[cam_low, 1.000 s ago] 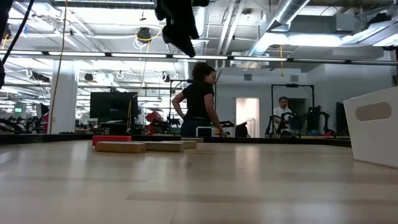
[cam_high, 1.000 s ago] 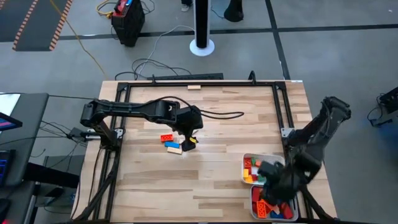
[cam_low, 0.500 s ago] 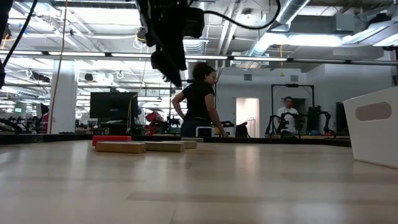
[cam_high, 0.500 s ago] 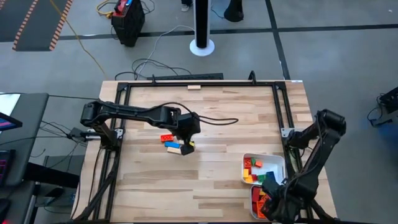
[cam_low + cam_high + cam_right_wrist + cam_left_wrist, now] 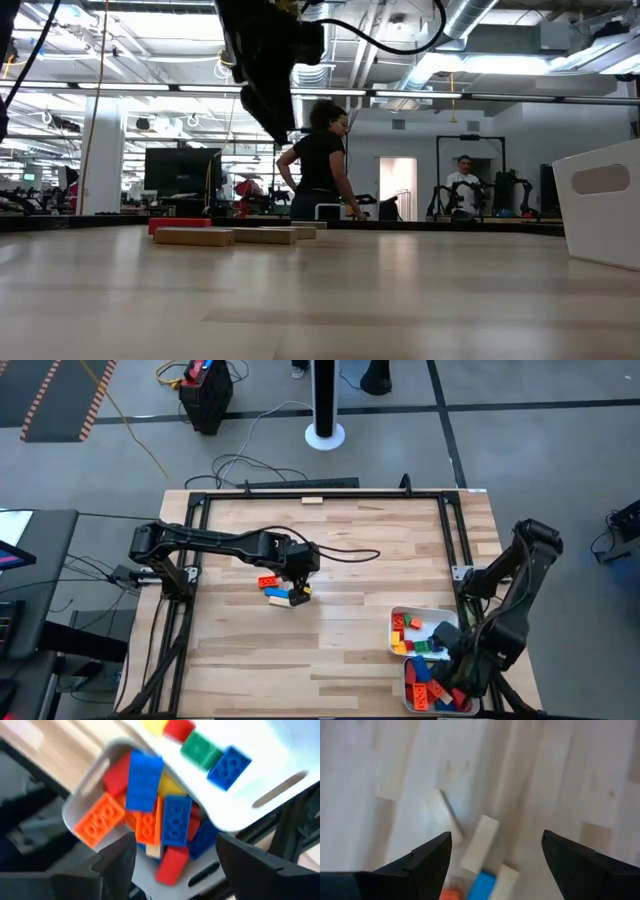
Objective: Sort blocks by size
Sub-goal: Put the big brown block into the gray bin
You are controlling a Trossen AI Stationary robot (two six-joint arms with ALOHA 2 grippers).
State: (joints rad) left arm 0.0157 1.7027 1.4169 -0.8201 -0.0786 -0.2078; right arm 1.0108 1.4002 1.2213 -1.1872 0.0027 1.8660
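The left gripper (image 5: pixel 300 582) hangs over the small cluster of blocks (image 5: pixel 278 591) left near the middle of the bench (image 5: pixel 350 650), its fingers (image 5: pixel 427 862) spread wide apart with nothing between them. A second ago it was already over the cluster; it has since dropped lower, as the low view shows, where the dark arm now reaches further down. Through its wrist view, pale wooden blocks (image 5: pixel 480 843) lie loose on the bench, with a blue block (image 5: pixel 481 886) and an orange one (image 5: pixel 451 894) just beside them.

The right gripper (image 5: pixel 455 672) is over the two white trays (image 5: pixel 440 616) at the near right corner of the bench. Its fingers (image 5: pixel 115 860) stand apart and empty above the nearer tray (image 5: pixel 85 787), which is heaped with red, orange, blue and yellow blocks (image 5: pixel 150 810). A second ago the gripper was a little higher; it has now come down and a bit to the right in the high view. The other tray (image 5: pixel 260 775) holds a green block (image 5: pixel 200 748), a blue one (image 5: pixel 228 766) and a few more, spread out rather than piled.

In the low view three blocks (image 5: pixel 225 234) lie in a row on the bench, unchanged, and a person (image 5: pixel 318 165) stands in the room behind.
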